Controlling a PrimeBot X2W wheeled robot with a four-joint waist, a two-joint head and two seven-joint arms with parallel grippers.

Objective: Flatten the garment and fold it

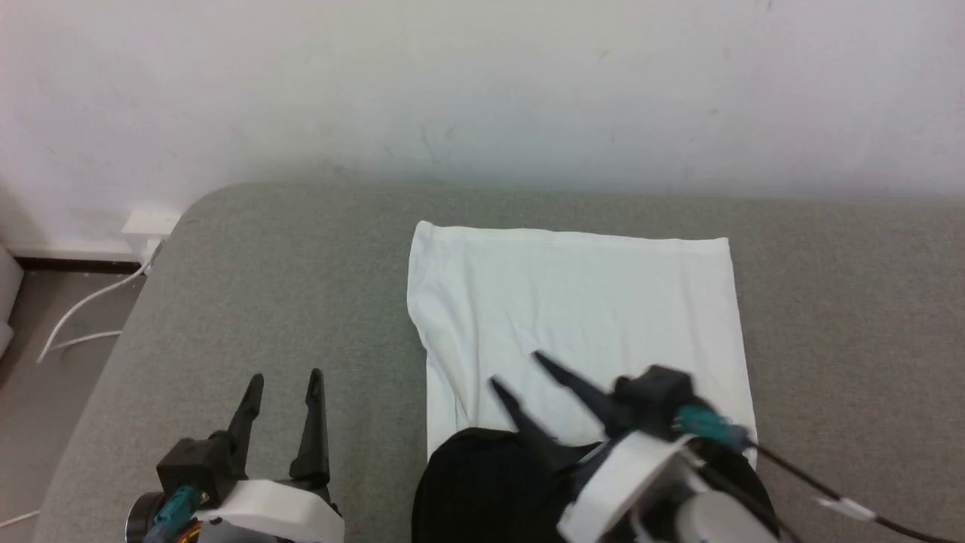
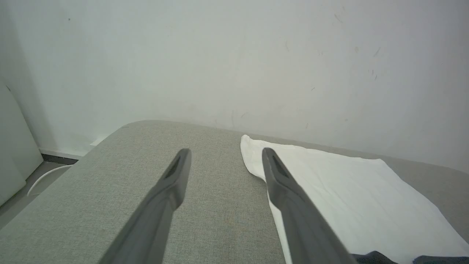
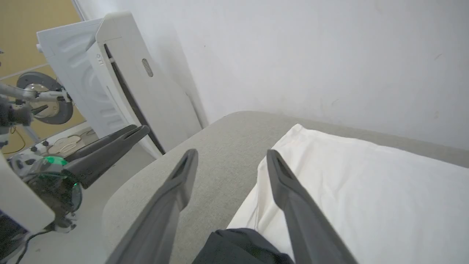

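The right pincer (image 1: 519, 372) is seen released, its two fingers spread above the near end of the garment (image 1: 580, 302), with nothing gripped. The left pincer (image 1: 286, 377) is likewise released, poised over the bare grey counter (image 1: 301, 264) just left of the cloth. The garment is laid flat on the counter, its white torso stretched toward the wall (image 1: 482, 90) and its black part bunched at the near edge.

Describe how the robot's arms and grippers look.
The left gripper and right gripper match: two long dark tapering fingers on a black block, a teal connector, a white wrist shell. A black cable with a white tag trails off the right arm.
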